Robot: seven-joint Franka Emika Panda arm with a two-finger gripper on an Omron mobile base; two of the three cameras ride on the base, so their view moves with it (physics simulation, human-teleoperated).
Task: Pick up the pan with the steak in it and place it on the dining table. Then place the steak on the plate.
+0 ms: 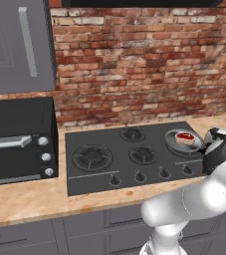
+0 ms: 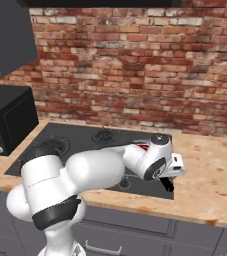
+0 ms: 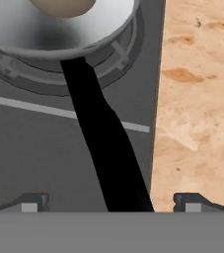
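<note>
Brick wall backs a tan wood-grain counter [image 1: 30,196] into which a black gas stovetop [image 1: 129,157] is set, and everything is placed here against that stovetop. Nearest, in the hand view, the gripper [image 3: 111,201] hangs low over the stovetop's front right corner with its two fingertips [image 3: 32,201] spread wide apart, one on each side of the pan's black handle [image 3: 106,148], which runs between them without visibly touching either. In the right base view the white arm reaches across the stovetop and covers most of the pan, so the hand shows there mostly as a white block at the stovetop's right edge. Farther on, the pan [image 1: 183,140] sits on the right rear burner, the handle pointing toward the front edge. The steak [image 1: 185,136] lies inside the pan as a small red slab; its detail is too blurred to describe further. Left of the stovetop stands a black oven [image 1: 17,142] with silver knobs.
</note>
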